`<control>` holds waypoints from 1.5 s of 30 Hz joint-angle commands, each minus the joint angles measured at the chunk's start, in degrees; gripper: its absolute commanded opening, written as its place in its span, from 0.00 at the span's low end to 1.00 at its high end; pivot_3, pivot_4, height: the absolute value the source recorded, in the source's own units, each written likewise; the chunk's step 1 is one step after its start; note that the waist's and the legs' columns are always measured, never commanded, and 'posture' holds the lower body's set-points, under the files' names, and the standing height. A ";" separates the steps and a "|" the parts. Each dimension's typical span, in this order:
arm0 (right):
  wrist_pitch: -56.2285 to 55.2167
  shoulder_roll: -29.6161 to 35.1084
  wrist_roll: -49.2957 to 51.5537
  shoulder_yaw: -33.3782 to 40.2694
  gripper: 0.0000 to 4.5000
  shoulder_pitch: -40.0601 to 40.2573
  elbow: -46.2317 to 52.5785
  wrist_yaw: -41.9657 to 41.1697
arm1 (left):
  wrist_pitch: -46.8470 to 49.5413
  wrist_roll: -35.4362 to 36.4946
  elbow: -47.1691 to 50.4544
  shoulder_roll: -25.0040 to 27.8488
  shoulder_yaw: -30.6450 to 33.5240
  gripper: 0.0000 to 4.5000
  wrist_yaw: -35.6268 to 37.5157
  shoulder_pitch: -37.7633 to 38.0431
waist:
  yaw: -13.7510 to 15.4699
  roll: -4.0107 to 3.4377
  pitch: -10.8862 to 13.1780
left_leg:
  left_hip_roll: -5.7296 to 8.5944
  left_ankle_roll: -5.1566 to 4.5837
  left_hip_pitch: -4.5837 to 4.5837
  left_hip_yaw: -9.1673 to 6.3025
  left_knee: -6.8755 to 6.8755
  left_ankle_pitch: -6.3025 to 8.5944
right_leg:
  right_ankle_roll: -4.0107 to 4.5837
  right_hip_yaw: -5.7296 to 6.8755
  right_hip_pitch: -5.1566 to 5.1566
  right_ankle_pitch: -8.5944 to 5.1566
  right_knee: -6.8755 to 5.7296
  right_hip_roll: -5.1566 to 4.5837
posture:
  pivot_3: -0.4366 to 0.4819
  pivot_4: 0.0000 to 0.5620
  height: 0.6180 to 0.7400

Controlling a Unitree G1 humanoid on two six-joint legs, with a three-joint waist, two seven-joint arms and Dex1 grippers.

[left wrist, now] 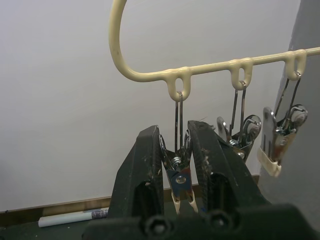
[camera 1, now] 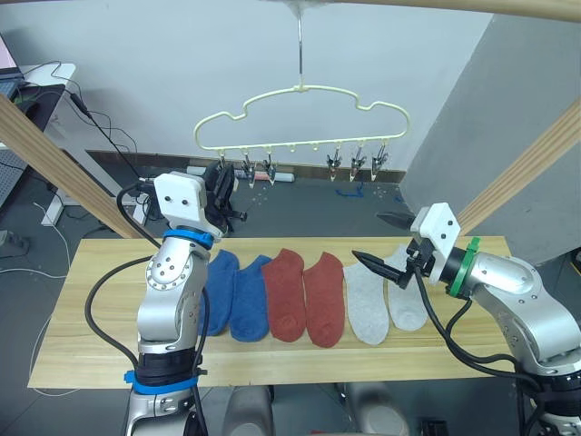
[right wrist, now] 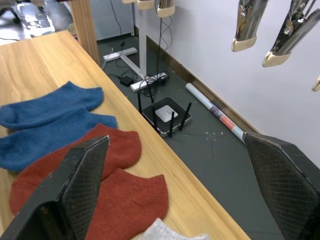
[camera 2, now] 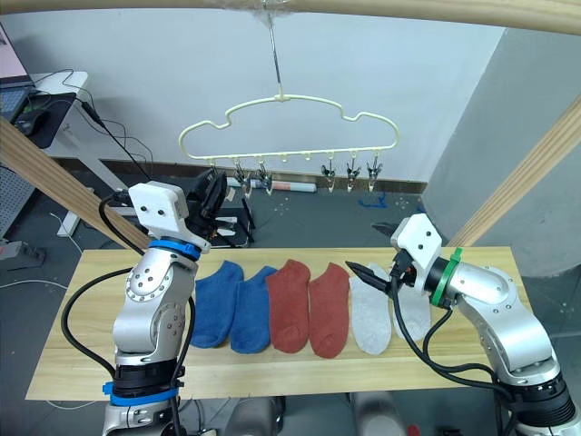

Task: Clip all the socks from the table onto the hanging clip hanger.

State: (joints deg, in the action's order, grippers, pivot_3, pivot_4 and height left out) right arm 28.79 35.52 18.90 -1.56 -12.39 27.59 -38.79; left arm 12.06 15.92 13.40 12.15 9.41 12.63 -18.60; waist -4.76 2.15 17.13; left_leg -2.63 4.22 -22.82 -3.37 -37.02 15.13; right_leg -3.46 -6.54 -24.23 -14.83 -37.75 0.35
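Note:
Six socks lie in a row on the table (camera 1: 91, 309): two blue socks (camera 1: 234, 295), two rust red socks (camera 1: 305, 298) and two light grey socks (camera 1: 386, 300). The pale yellow clip hanger (camera 1: 300, 91) hangs above the table's far edge with a row of metal clips. My left gripper (left wrist: 174, 127) is raised to the leftmost clip (left wrist: 179, 175) and is shut on it, one finger on each side. My right gripper (camera 1: 368, 236) hovers open well above the table with nothing between its fingers. No sock hangs from the hanger.
Square-edged wooden posts (camera 1: 54, 154) slant down on both sides, and a crossbar (camera 1: 472, 7) carries the hanger's hook. On the floor behind the table lie a router (right wrist: 165, 114) and a rolled tube (right wrist: 215, 112). A desk (camera 1: 36, 91) stands far left.

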 commanded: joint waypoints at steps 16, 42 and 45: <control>-5.80 -10.34 -16.24 1.29 1.00 -0.32 -32.02 21.46 | 3.84 3.90 3.83 2.52 0.67 0.10 2.89 -0.52 | -0.08 -0.11 0.27 | 0.01 0.01 0.06 0.09 0.00 0.00 | -0.01 -0.10 -0.02 0.00 -0.07 -0.01 | 0.39 0.57 1.00; -9.79 -19.09 -15.11 2.69 0.00 -2.82 -40.90 22.75 | 18.02 16.37 5.93 10.72 3.58 0.09 8.96 -4.00 | 0.07 -0.21 0.36 | 0.01 0.01 0.06 0.05 0.02 -0.01 | 0.00 -0.04 -0.02 0.00 -0.12 -0.03 | 0.42 0.56 1.00; -11.91 -19.07 -15.25 2.34 0.00 -1.81 -39.22 21.96 | 18.16 16.54 5.83 11.16 3.49 0.09 8.94 -4.09 | 0.07 -0.21 0.37 | 0.01 0.01 0.06 0.05 0.02 0.00 | 0.00 -0.05 -0.02 0.00 -0.12 -0.02 | 0.42 0.56 1.00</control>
State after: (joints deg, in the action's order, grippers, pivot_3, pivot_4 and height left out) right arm 18.49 16.49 3.52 0.66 -15.11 -13.70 -16.30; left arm 30.56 31.53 16.41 22.63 12.02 20.91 -22.12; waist -4.69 1.93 17.50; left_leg -2.62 4.23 -22.77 -3.33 -37.00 15.12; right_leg -3.47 -6.59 -24.26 -14.83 -37.87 0.32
